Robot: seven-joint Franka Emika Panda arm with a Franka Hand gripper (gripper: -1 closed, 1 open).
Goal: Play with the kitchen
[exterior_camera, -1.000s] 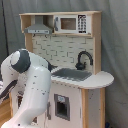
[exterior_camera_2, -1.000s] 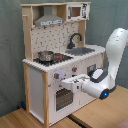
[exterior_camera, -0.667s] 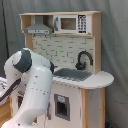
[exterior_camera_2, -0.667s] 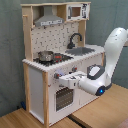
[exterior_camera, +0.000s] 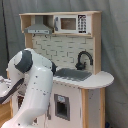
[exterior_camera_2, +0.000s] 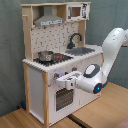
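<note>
Gripper (exterior_camera_2: 59,78) was held level against the kitchen (exterior_camera_2: 37,77) front, oven door (exterior_camera_2: 63,98) at its 6 o'clock; finger state could not be told.

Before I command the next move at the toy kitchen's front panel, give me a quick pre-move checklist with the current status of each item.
1. Gripper at the kitchen front, at knob height above the oven door: ok, seen in the second exterior view.
2. Jaws open or shut: cannot tell.
3. Contact with a knob or the panel: cannot tell; the tip looks very close to the front.
4. Pot upright on the stovetop, above and apart from the arm: ok.
5. Faucet and sink away from the arm: ok.
6. First exterior view of the work spot: not ok; the arm hides the kitchen's lower front.
</note>
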